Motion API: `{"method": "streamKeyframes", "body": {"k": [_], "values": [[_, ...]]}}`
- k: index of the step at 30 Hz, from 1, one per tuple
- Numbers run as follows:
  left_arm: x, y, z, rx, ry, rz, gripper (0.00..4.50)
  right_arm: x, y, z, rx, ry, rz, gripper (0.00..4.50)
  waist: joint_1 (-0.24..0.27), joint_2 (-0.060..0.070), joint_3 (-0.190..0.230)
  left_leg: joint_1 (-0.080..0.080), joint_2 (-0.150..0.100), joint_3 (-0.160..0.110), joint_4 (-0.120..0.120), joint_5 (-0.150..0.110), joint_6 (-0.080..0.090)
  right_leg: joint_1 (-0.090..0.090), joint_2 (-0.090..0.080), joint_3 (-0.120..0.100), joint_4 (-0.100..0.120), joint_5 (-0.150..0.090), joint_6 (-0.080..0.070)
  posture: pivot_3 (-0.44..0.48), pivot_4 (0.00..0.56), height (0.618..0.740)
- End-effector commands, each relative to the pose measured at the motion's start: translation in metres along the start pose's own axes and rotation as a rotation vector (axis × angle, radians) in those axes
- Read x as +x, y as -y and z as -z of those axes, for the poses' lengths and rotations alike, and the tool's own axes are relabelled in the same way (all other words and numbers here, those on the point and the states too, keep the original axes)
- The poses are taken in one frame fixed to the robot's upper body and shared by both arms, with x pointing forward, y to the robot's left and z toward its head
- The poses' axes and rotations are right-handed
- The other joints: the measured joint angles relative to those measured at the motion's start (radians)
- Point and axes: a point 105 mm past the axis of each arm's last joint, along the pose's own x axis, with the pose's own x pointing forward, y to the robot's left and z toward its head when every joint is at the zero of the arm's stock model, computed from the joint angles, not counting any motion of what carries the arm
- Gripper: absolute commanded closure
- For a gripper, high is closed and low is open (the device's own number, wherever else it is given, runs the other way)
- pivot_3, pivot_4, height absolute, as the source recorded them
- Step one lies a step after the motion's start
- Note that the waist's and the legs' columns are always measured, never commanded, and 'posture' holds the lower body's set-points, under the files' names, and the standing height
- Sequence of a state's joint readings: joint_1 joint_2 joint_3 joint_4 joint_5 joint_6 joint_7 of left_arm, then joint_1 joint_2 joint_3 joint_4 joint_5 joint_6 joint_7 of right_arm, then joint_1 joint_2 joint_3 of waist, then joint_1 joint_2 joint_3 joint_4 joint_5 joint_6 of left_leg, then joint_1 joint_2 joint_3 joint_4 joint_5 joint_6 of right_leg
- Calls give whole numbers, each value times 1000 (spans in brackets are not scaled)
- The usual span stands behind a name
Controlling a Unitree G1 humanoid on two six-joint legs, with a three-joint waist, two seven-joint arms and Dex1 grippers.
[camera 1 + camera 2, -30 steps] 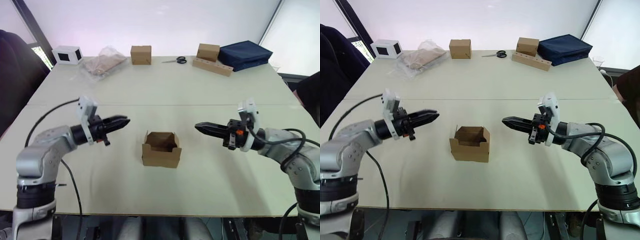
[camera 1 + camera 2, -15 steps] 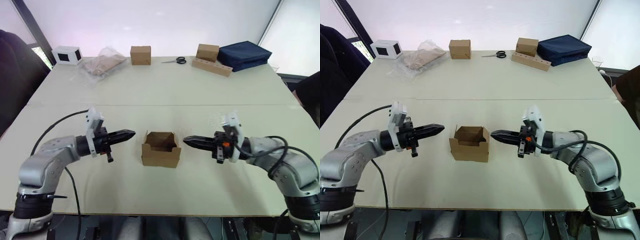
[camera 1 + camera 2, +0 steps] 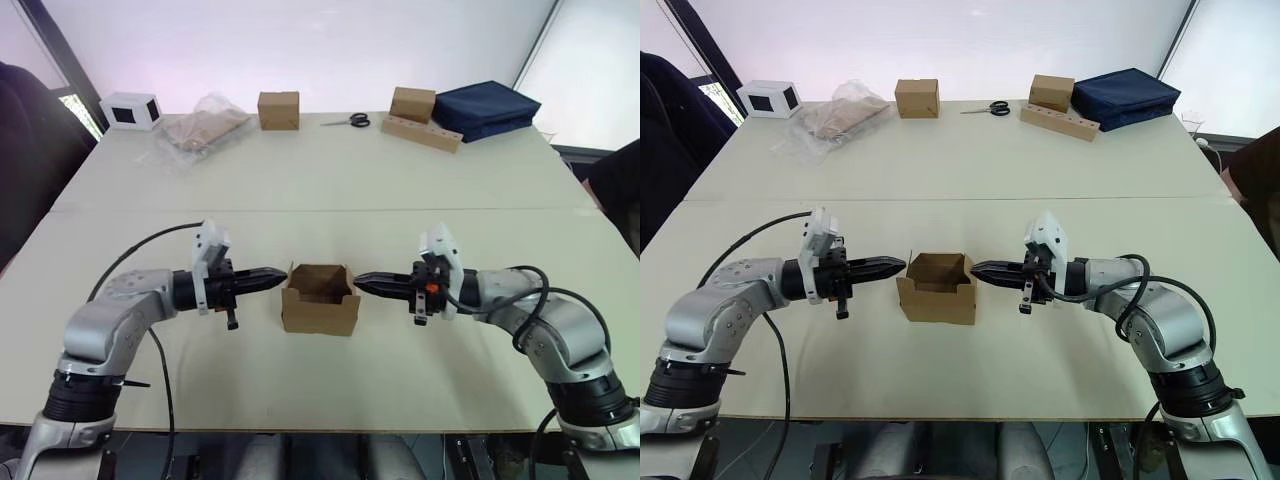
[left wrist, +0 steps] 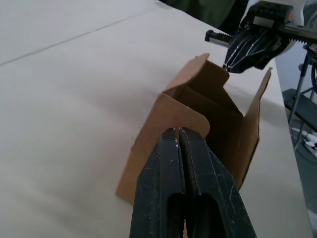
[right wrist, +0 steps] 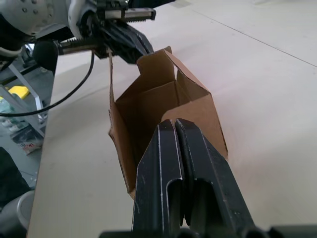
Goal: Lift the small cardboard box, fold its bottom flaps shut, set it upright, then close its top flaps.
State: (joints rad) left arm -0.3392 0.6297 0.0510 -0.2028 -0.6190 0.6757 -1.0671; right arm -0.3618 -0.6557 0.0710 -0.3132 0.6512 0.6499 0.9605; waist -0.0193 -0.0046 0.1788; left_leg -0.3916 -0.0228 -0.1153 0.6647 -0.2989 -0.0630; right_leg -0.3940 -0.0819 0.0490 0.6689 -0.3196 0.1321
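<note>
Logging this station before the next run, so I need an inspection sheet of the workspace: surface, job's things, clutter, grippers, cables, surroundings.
Surface: pale table with a seam running across the middle.
Job's things: small cardboard box standing on the table near the front, top open, flaps up.
Clutter: along the far edge, white box, plastic bag, two brown cartons, scissors, wooden block, navy fabric bundle.
Grippers: left gripper and right gripper shut, tips at opposite sides of the box.
Cables: black cable looping over the left arm; cables on the right arm.
Surroundings: bright windows behind.

Bright backlight; glare behind; sharp
</note>
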Motion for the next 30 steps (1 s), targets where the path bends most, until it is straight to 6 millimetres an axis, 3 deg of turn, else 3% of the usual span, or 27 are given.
{"method": "streamKeyframes", "body": {"k": [1,19,26,30], "values": [[2,5,-5,61,-5,12,4448,4,-6,-10,-41,21,-34,4500,0,0,0,0,0,0,0,0,0,0,0,0,0,0,0,0,150,740],[15,0,7,97,-69,21,4448,13,-2,5,-27,-8,-19,4500,1,0,0,0,0,0,0,0,0,0,0,0,0,0,0,0,150,740],[12,-2,7,98,-71,8,4448,-5,-10,-18,74,114,-54,4500,2,0,0,0,0,0,0,0,0,0,0,0,0,0,0,0,150,740],[13,-2,9,98,-73,10,4448,-10,1,-15,73,111,-1,4500,2,0,0,0,0,0,0,0,0,1,0,0,0,0,0,0,150,740]]}}
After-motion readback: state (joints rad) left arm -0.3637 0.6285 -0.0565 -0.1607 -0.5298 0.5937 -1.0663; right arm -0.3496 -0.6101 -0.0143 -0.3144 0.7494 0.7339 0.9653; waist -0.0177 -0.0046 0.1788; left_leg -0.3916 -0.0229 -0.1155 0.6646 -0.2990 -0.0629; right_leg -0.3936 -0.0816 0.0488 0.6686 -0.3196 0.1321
